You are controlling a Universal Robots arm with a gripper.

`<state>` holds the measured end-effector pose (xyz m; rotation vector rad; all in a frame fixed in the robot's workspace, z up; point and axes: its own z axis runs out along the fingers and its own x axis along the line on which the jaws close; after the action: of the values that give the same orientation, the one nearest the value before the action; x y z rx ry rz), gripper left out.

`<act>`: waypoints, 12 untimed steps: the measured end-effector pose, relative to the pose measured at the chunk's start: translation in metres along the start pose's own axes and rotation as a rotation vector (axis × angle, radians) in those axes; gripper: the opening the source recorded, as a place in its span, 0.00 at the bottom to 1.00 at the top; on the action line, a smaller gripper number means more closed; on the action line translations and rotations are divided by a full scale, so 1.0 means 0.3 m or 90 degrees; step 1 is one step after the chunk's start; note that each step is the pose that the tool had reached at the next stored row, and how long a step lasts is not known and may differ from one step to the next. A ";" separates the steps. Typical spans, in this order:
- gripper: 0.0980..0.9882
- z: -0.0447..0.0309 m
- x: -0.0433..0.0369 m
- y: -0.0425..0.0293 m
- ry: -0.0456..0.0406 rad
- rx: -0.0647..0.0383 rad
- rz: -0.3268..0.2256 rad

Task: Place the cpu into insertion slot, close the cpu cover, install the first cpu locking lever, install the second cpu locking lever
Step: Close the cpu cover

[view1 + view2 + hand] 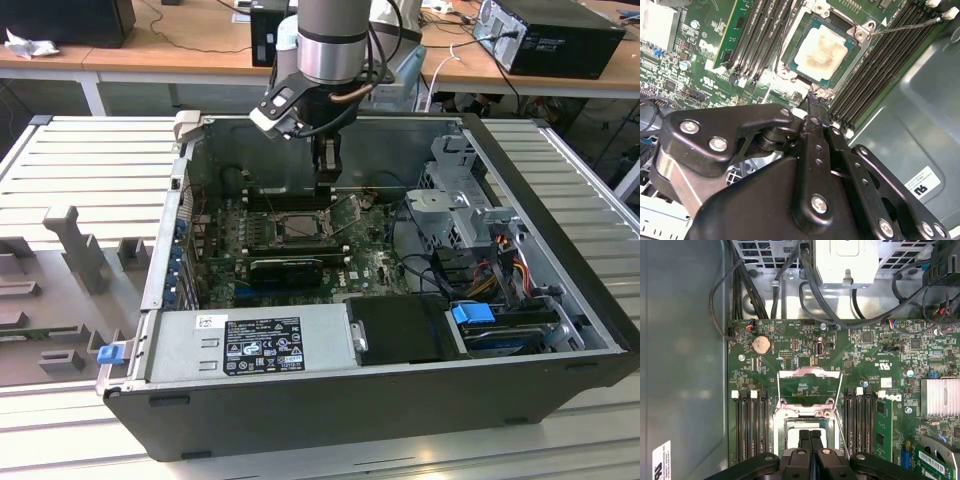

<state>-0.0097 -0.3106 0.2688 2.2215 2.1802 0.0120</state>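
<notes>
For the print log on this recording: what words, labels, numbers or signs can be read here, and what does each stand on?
Black-and-white label on the grey power supply, exterior view: too small to read.
White sticker on the case wall, second wrist view: blurred, unreadable.
White markings on the green circuit board, first wrist view: too small to read.
No text can be quoted reliably.
</notes>
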 end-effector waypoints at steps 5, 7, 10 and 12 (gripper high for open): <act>0.01 0.001 0.000 0.018 0.0000 0.001 0.000; 0.01 0.001 0.000 0.021 0.0000 0.001 0.000; 0.01 0.001 0.001 0.024 0.0000 0.002 0.000; 0.01 0.000 0.001 0.026 0.0000 0.002 0.000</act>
<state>-0.0019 -0.3106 0.2689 2.2229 2.1814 0.0091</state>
